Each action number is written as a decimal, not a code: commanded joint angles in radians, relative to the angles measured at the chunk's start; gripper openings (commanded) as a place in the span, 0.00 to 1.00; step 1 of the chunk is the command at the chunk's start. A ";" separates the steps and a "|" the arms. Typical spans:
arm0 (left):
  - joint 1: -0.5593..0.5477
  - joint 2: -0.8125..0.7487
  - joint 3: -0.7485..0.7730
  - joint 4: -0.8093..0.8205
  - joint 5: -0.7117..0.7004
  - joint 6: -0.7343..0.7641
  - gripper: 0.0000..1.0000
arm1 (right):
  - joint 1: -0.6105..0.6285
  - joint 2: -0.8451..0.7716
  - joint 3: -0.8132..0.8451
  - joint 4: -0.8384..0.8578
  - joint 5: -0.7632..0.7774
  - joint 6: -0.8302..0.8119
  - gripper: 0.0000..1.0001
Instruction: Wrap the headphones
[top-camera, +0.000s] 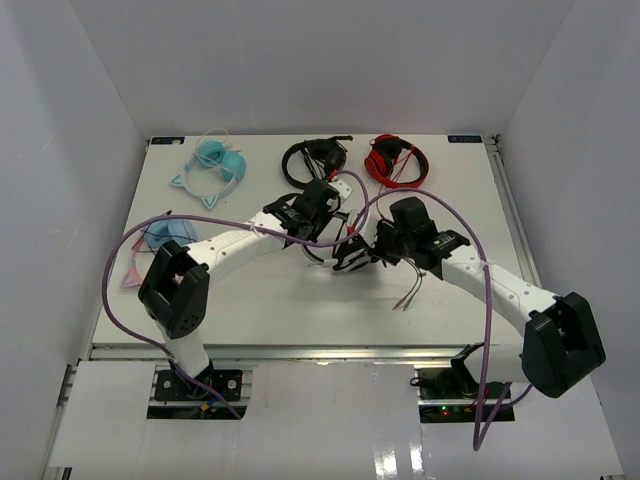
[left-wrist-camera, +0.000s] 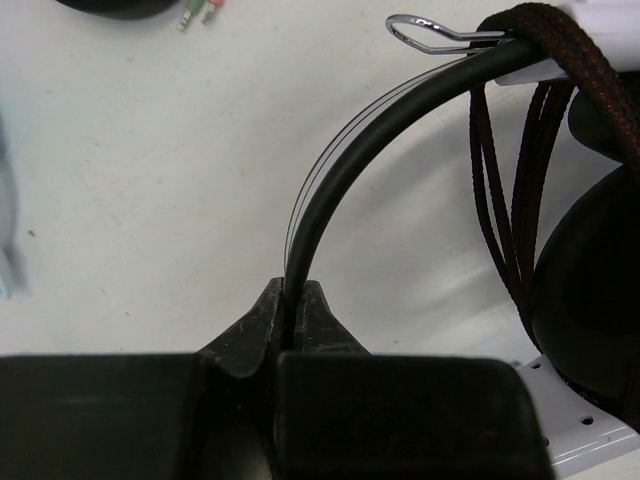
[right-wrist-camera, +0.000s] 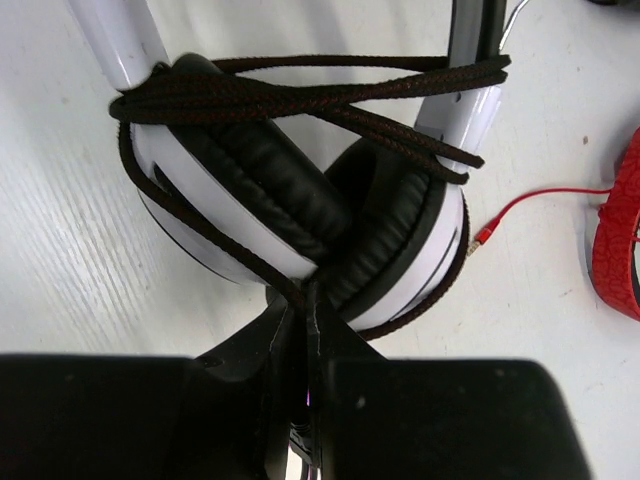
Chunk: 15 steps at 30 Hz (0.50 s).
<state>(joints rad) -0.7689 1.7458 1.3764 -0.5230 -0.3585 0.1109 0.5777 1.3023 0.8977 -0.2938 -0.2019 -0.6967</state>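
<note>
**A:** Headphones (top-camera: 350, 257) first: where are they?
**B:** At the centre of the top view, between the two arms, over the white table (top-camera: 250, 300).
**A:** What's on the left side?
**B:** The left gripper (left-wrist-camera: 295, 312) is clamped tight on the black headband (left-wrist-camera: 335, 180), which arcs to the upper right of its view.
**A:** And the cable?
**B:** The braided cable (right-wrist-camera: 300, 95) crosses several times over the white earcups (right-wrist-camera: 175, 195), which sit pad to pad. The right gripper (right-wrist-camera: 305, 300) pinches a strand at the cups' lower edge.
**A:** Anything further right?
**B:** Red headphones (right-wrist-camera: 615, 240) lie at the right edge of the right wrist view, apart from the cups.
</note>
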 joint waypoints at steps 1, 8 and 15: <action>-0.009 0.006 -0.034 -0.107 0.154 0.014 0.00 | 0.016 -0.067 -0.044 0.227 0.193 -0.128 0.12; -0.004 0.050 -0.032 -0.109 0.232 0.010 0.00 | 0.055 -0.083 -0.111 0.302 0.187 -0.212 0.14; 0.008 0.115 -0.027 -0.110 0.251 0.040 0.00 | 0.133 -0.063 -0.084 0.313 0.277 -0.330 0.17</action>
<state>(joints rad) -0.7475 1.8391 1.3563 -0.5499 -0.2107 0.0775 0.6759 1.2552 0.7677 -0.1478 -0.0492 -0.9009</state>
